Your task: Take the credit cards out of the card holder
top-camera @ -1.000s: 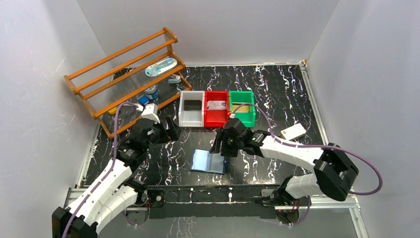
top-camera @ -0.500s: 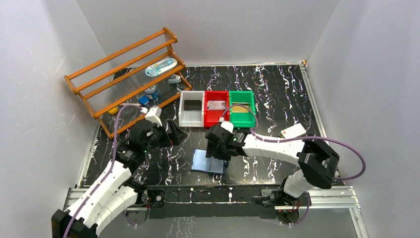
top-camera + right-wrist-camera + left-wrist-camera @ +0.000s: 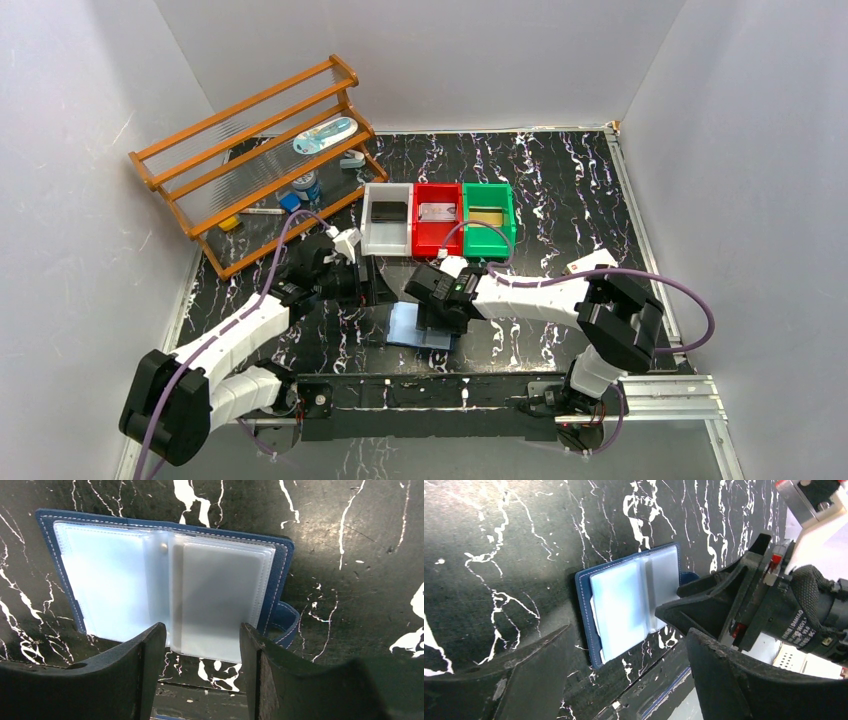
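The open holder point(image 3: 165, 585) lies crosswise just under the spread, empty right gripper point(image 3: 200, 630); the left gripper point(image 3: 628, 630), also spread, hangs left of it.

Robot lab: white booth walls point(image 3: 420, 60), marbled black table point(image 3: 560, 180), alu rail point(image 3: 430, 392)

Plain white panel walls point(image 3: 430, 60) close off the back and both sides of the frame. The bench point(image 3: 570, 190), black with white marble-like veins, fills the middle. An orange wooden slatted rack point(image 3: 250, 130) stands at upper left. The light is soft and even.
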### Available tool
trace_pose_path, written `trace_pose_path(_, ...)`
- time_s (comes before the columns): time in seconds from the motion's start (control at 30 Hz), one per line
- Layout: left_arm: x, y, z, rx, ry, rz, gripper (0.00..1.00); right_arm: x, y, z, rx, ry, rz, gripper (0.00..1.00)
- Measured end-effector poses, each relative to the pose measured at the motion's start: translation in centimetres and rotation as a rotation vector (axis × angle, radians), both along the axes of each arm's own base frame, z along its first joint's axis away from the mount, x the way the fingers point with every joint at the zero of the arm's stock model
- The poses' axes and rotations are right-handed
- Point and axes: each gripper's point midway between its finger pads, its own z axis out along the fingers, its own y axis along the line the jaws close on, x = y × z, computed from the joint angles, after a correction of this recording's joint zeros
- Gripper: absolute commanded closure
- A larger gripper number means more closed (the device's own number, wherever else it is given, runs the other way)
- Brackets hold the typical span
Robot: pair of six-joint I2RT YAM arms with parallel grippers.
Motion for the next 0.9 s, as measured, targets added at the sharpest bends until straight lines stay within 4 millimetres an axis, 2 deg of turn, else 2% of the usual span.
trace_pose_path(0.17,-0.6,-0.6,0.0,-0.017,0.004,-0.031,0.29,0.1,-0.4,-0.1,-0.016,-0.004,-0.009,0.37)
trace_pose_path(0.57,-3.3,-1.6,-3.1,0.057,0.103,-0.118,0.34,0.1,-0.4,-0.1,-0.015,-0.002,-0.021,0.38)
trace_pose_path(0.9,-4.7,-1.4,-5.6,0.159,0.158,-0.153,0.52,0.1,-0.4,-0.1,-0.014,-0.003,-0.023,0.38)
